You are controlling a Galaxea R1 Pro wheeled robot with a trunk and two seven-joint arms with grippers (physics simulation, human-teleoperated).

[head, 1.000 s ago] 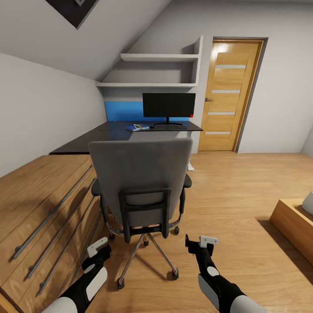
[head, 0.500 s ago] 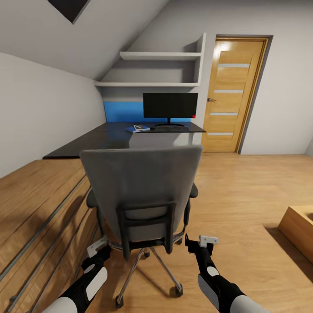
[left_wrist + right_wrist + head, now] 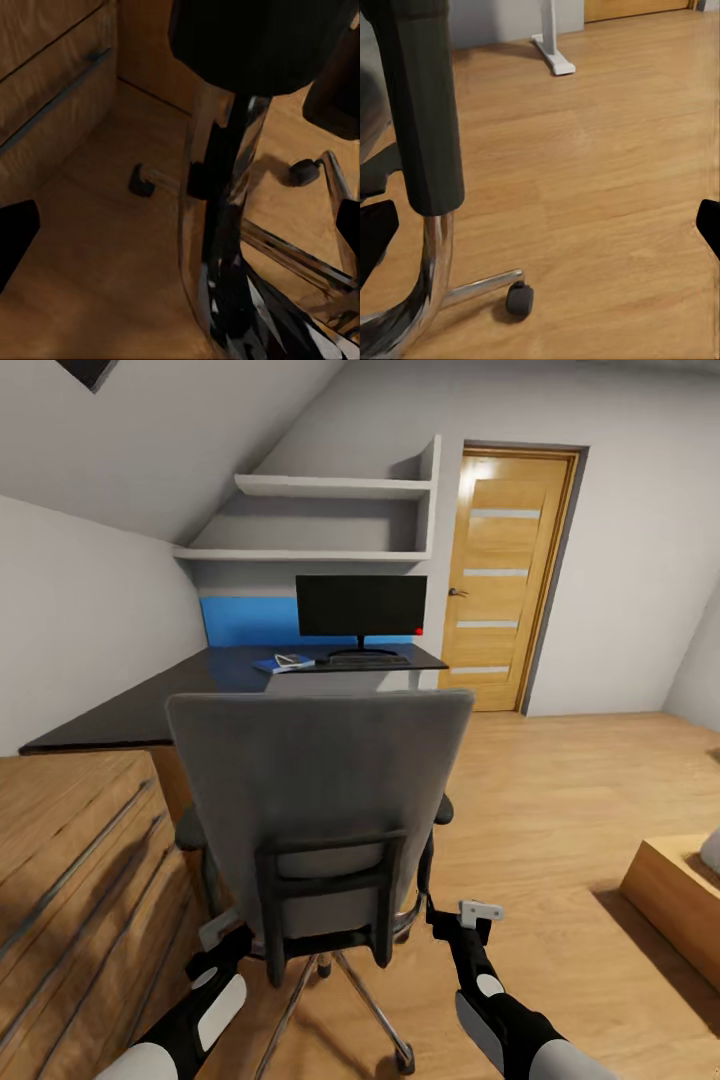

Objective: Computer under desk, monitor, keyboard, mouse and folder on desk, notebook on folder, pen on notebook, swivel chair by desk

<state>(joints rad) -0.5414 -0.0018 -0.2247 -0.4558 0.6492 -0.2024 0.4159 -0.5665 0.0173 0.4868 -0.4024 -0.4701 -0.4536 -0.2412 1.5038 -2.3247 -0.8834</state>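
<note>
Swivel chair (image 3: pixel 318 800) directly ahead of me, its grey backrest blocking the straight line to the counter (image 3: pixel 200 685). Left claw (image 3: pixel 222 932) close behind the chair's left side, fingers spread; wooden dresser (image 3: pixel 75 880) walls off that flank, leaving a narrow floor strip. Left wrist view: chrome frame and castor (image 3: pixel 140 181) crowd the path. Right claw (image 3: pixel 462 916) beside the chair's right rear, fingers apart; open wood floor (image 3: pixel 560 810) to its right. Low wooden furniture (image 3: pixel 680 890) stands well apart at far right.
</note>
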